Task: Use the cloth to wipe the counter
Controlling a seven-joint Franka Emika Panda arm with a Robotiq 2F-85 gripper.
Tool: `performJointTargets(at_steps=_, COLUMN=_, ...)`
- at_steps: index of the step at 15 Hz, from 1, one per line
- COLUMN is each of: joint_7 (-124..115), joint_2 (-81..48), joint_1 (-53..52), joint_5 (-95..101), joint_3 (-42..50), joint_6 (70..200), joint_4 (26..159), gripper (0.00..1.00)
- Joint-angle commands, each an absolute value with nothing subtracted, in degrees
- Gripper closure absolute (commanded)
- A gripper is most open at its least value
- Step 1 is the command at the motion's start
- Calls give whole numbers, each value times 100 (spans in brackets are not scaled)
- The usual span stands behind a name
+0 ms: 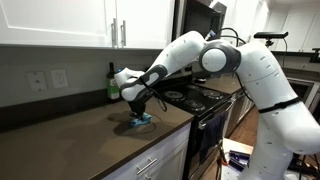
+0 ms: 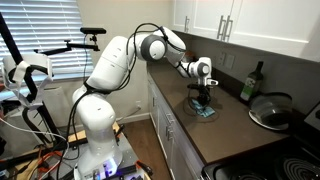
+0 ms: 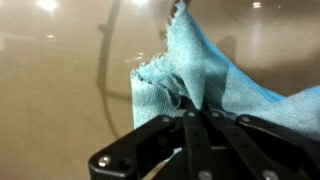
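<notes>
The blue cloth (image 3: 205,70) is pinched between the jaws, resting on the counter (image 3: 60,80).

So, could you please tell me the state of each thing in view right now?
Black Robotiq gripper: shut on the cloth.
Light blue fabric cloth: crumpled, pinched, resting on the dark counter.
Dark green bottle: upright, near the wall.
White upper cabinet doors: closed.
White drawers: closed.

In an exterior view we're off the counter (image 1: 70,135) front edge, facing the stove (image 1: 200,98); in an exterior view above the stove (image 2: 290,165), looking back. Both share mid-counter; wrist view hugs the cloth (image 3: 205,65).
</notes>
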State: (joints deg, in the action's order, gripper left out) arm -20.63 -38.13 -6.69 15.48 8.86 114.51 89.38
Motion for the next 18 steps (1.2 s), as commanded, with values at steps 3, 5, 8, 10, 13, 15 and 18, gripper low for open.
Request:
performJointTargets(at_steps=3, joint_7=-1649, joint_2=-4003, joint_1=-804, joint_5=1515, joint_3=429, joint_6=11555, joint_4=9056, gripper=97)
performJointTargets(at_steps=5, joint_7=-1506, joint_2=-4050, joint_1=-863, joint_5=1510, joint_3=309, joint_6=11551, joint_4=8991, gripper=97)
performJointTargets(at_steps=8, joint_7=-1270, joint_2=-4123, joint_1=-958, joint_5=1480, joint_3=135, joint_6=11522, joint_4=8889, gripper=97)
performJointTargets(at_steps=10, joint_7=-1071, joint_2=-4150, joint_1=-1006, joint_5=1472, joint_3=13, joint_6=11560, joint_4=8856, gripper=97)
performJointTargets(at_steps=13, joint_7=-757, joint_2=-4214, joint_1=-1045, joint_5=1447, joint_3=-155, joint_6=11687, joint_4=8763, gripper=96)
performJointTargets(at_steps=15, joint_7=-599, joint_2=-4269, joint_1=-1049, joint_5=1424, joint_3=-228, joint_6=11764, joint_4=8673, gripper=97)
performJointTargets(at_steps=18, joint_7=-396, joint_2=-4389, joint_1=-969, joint_5=1295, joint_3=-324, joint_6=11836, joint_4=8443, gripper=97)
